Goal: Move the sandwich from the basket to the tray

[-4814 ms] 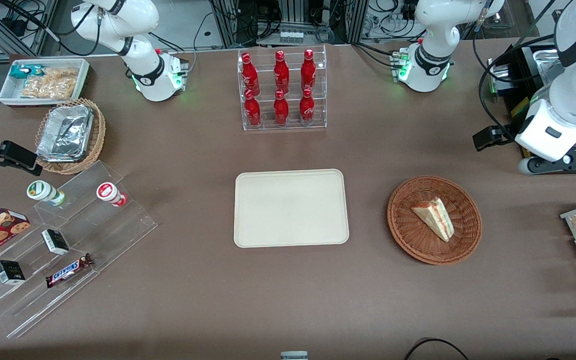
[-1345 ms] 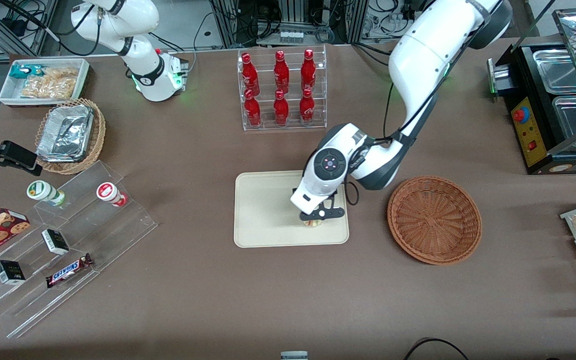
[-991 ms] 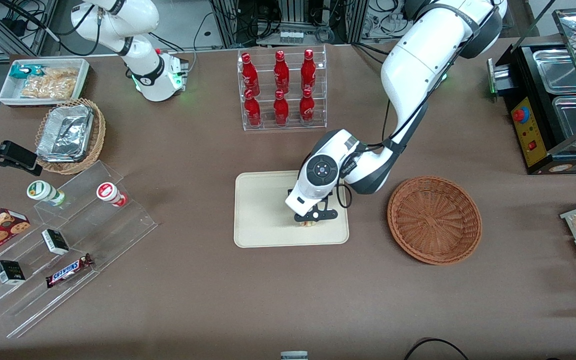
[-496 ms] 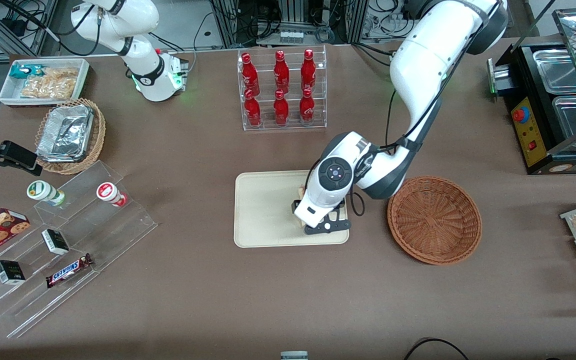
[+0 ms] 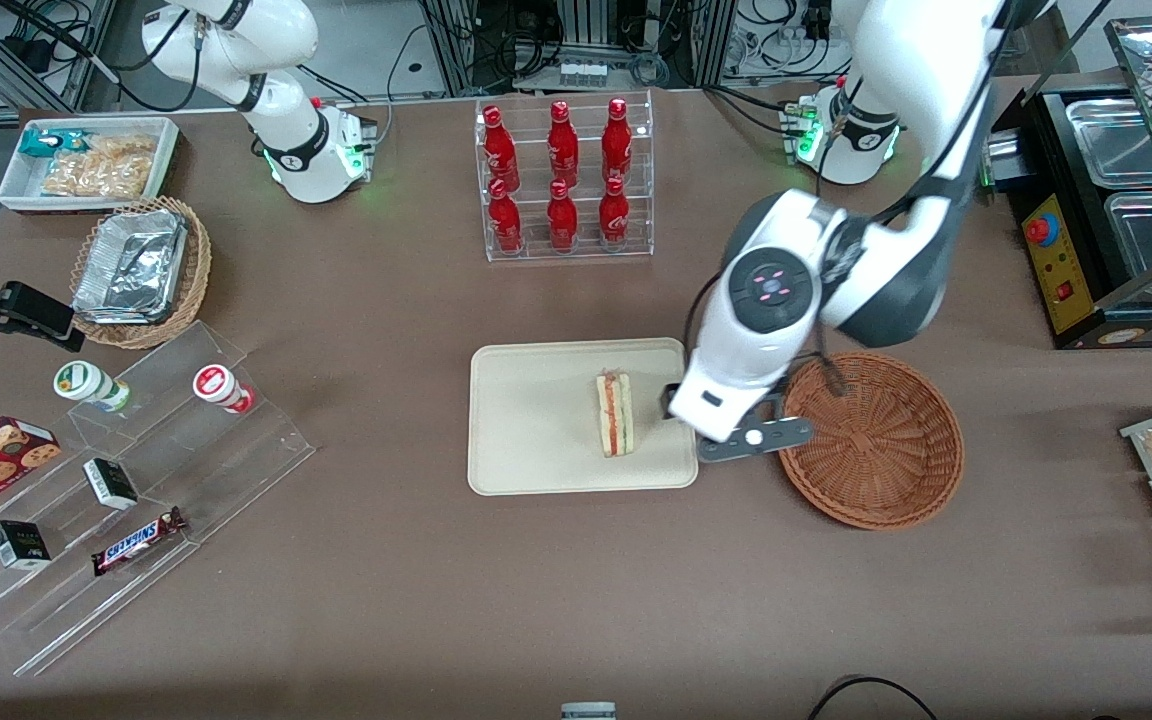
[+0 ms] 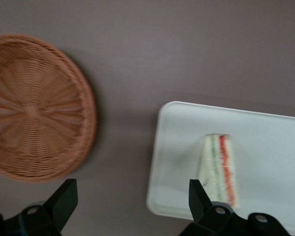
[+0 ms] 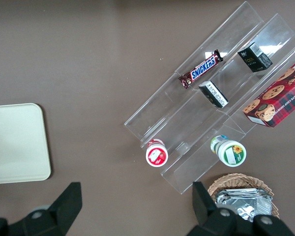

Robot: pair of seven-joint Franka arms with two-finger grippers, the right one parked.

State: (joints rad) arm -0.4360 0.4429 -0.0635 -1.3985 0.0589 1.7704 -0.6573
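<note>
Brown table, frame centre: sandwich (image 5: 615, 414) on tray (image 5: 536, 440) | soft, light, crushable; hold bread faces gently | gripper (image 6: 130, 209) spread wide, empty, above gap beside basket (image 5: 886, 470)

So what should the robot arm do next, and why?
Probably just lift up and pull away toward its own end of the table. The sandwich already sits on the tray, the basket is empty, and the gripper hangs open between them, holding nothing.

The left arm reaches forward, its gripper (image 6: 130, 199) pointing straight down with fingers (image 6: 64, 199) spread wide.
</note>
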